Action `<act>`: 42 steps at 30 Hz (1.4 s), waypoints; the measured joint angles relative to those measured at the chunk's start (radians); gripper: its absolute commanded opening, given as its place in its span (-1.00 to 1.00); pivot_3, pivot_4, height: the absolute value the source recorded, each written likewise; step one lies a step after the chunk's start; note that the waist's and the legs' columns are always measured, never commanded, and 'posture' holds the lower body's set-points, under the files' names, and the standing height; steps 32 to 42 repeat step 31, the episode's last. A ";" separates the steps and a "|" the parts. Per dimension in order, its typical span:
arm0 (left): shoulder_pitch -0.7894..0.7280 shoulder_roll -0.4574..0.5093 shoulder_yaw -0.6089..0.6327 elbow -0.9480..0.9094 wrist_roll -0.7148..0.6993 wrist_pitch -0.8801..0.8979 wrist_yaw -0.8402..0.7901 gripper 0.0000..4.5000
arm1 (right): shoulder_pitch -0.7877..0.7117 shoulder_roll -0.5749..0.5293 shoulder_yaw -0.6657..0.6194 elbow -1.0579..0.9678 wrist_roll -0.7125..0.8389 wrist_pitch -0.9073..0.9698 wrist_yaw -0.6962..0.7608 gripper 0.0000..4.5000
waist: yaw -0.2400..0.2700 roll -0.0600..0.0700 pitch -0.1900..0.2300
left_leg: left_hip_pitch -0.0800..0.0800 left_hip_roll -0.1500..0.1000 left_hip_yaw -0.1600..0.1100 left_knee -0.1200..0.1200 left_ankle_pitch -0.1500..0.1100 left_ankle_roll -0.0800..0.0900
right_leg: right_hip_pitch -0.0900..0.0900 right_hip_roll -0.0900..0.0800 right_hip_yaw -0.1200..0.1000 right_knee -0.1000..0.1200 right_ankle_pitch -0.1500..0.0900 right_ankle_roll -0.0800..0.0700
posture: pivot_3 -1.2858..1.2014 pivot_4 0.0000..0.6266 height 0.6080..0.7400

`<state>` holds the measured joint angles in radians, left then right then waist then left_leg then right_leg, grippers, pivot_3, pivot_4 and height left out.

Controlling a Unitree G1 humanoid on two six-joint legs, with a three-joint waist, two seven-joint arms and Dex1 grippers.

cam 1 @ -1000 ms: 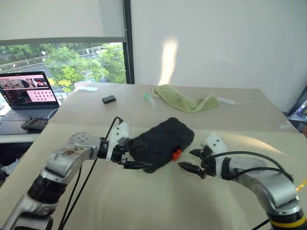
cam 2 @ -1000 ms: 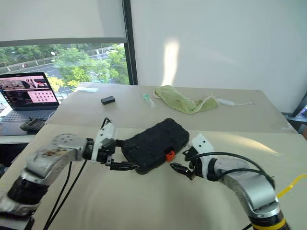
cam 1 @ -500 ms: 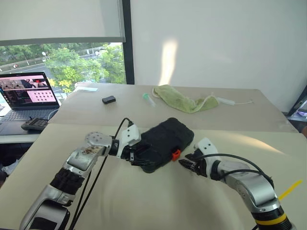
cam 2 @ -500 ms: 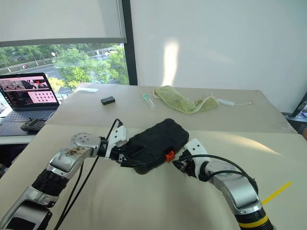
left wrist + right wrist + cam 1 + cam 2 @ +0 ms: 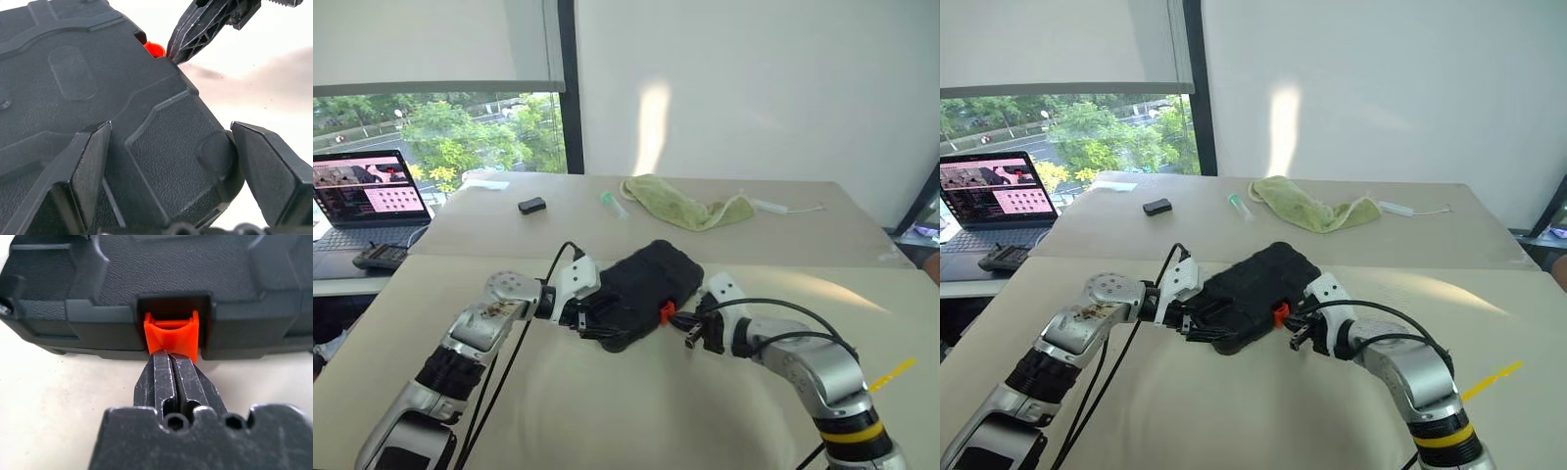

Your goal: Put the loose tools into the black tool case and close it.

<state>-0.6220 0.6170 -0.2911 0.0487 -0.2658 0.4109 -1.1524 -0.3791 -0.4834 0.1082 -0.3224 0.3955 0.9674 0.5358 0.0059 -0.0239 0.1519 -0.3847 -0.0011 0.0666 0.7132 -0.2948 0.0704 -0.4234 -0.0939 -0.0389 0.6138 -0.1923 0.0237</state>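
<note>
While the black tool case point(image 5: 644, 292) lay shut on the table point(image 5: 636, 411), both arms reached in at it from opposite sides. On the left, the left gripper point(image 5: 168, 183) had its jaws spread wide around the case's near rounded corner; one finger point(image 5: 83, 169) lay on the textured lid and the other finger point(image 5: 274, 171) stood just off the corner's outer side, so the corner sat between them. From the pictures I could not tell whether those jaws were pressing the case or only bracketing it.

On the right, the right gripper point(image 5: 168, 377) had its jaws pressed fully together, holding nothing between them. Their joined tips touched the lower edge of the orange latch point(image 5: 171, 335), which sat in a recess in the middle of the case's front wall, directly ahead of those jaws. In the left wrist view the same closed tips came in at the latch from beyond the case.

Well beyond both sets of jaws, toward the far wall, a green cloth point(image 5: 680, 207) lay crumpled and a small black box point(image 5: 532, 205) sat by itself. Off past the left arm stood an open laptop point(image 5: 367, 196).
</note>
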 measured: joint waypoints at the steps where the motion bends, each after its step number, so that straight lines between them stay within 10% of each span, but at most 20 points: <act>1: 0.001 -0.001 0.000 0.000 0.002 -0.001 0.000 0.86 | -0.001 0.002 0.001 0.006 0.000 0.000 0.000 -0.97 | 0.000 0.000 0.000 | 0.000 0.000 0.000 0.000 0.000 0.000 | 0.000 0.000 0.000 0.000 0.000 0.000 | 0.03 -0.52 1.00; 11: 0.070 -0.037 0.060 -0.039 -0.026 -0.019 0.022 0.86 | 0.085 -0.033 0.049 -0.036 -0.040 -0.112 0.045 -0.97 | -0.004 0.001 -0.001 | -0.001 0.000 0.000 -0.001 0.000 0.000 | -0.002 -0.001 0.000 0.000 -0.001 0.001 | 0.03 -0.52 1.00; 25: 0.600 0.065 0.522 -0.429 -0.365 0.243 0.156 1.00 | 0.688 -0.205 -0.563 -0.493 0.168 -0.270 0.252 0.99 | 0.006 0.002 0.000 | -0.001 0.000 -0.001 -0.001 -0.004 0.002 | 0.000 -0.006 0.000 -0.003 -0.004 0.002 | 0.03 -0.52 1.00; 31: 0.849 0.122 0.649 -0.481 -0.362 0.207 0.143 1.00 | 0.913 -0.213 -0.807 -0.521 0.211 -0.329 0.375 0.99 | 0.015 0.003 0.001 | 0.001 0.002 -0.001 -0.002 -0.004 0.000 | 0.001 -0.013 -0.001 -0.002 -0.010 -0.006 | 0.03 -0.52 1.00; 42: 0.849 0.122 0.649 -0.481 -0.362 0.207 0.143 1.00 | 0.913 -0.213 -0.807 -0.521 0.211 -0.329 0.375 0.99 | 0.015 0.003 0.001 | 0.001 0.002 -0.001 -0.002 -0.004 0.000 | 0.001 -0.013 -0.001 -0.002 -0.010 -0.006 | 0.03 -0.52 1.00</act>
